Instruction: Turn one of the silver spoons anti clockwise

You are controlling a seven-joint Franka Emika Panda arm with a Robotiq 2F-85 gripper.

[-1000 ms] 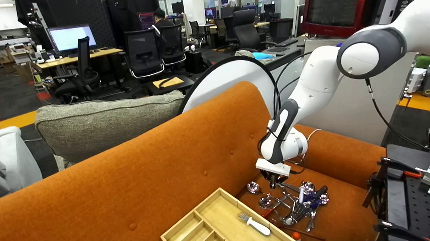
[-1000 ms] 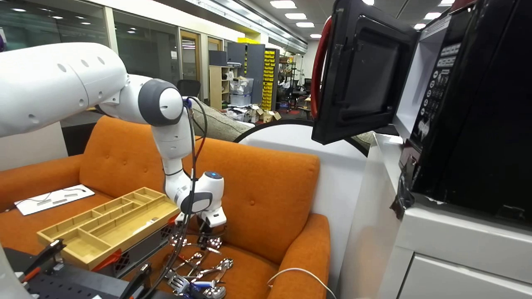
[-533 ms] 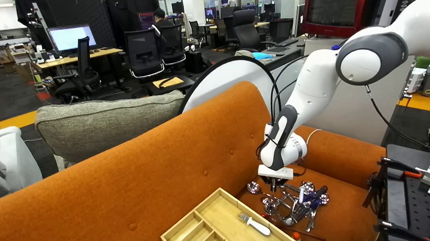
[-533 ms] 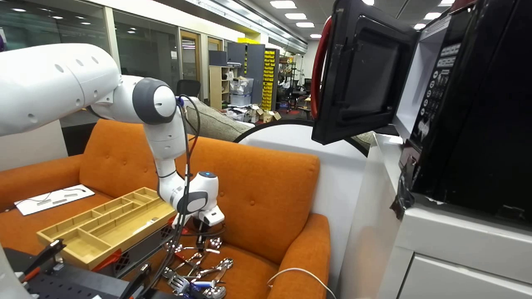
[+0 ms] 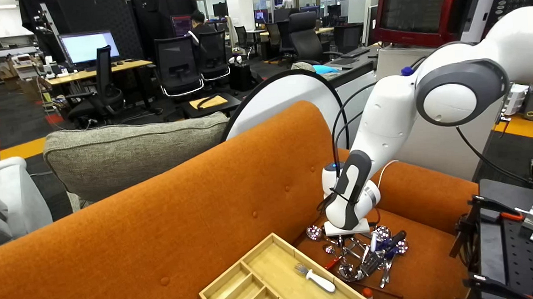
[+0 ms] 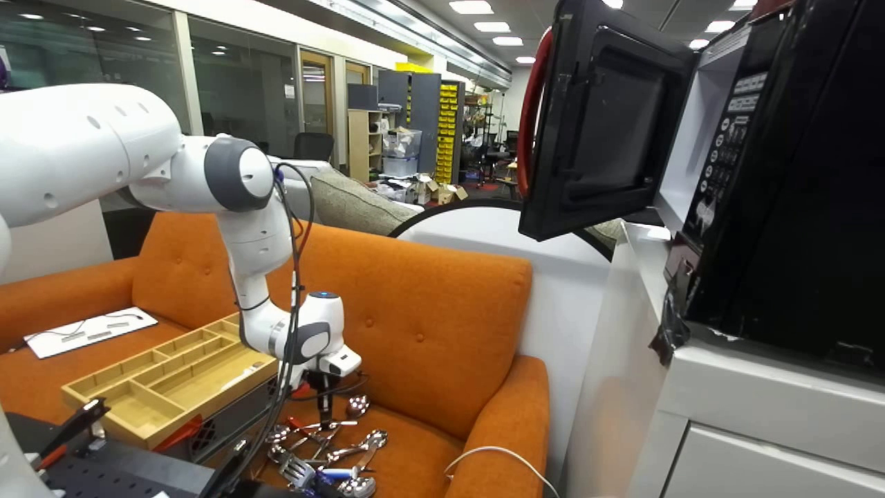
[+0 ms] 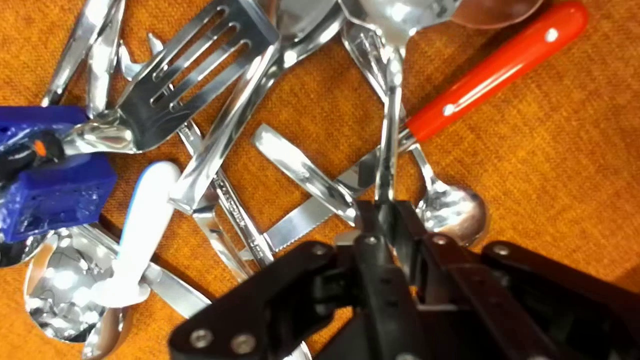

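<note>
My gripper [image 7: 385, 212] is shut on the handle of a silver spoon [image 7: 393, 115]. The handle runs away from the fingertips and the bowl lies at the top of the wrist view, partly cut off. In an exterior view the gripper [image 5: 341, 243] is low over the cutlery pile and the held spoon's bowl [image 5: 347, 271] is toward the tray side. The gripper [image 6: 325, 419] and the bowl [image 6: 278, 434] also show in an exterior view. A smaller silver spoon [image 7: 452, 210] lies right of the fingertips. Another round silver spoon [image 5: 314, 233] lies near the sofa back.
A red-handled knife [image 7: 495, 75] lies under the held spoon. A slotted spatula [image 7: 195, 75], white-handled utensil [image 7: 145, 225] and blue object [image 7: 60, 195] lie left. A wooden tray [image 5: 272, 237] with a fork [image 5: 320, 281] stands beside the pile. The orange sofa back [image 6: 442, 297] rises behind.
My gripper has come down toward the sofa seat with the spoon in it. The spoon's bowl has swung lower and toward the front of the pile.
</note>
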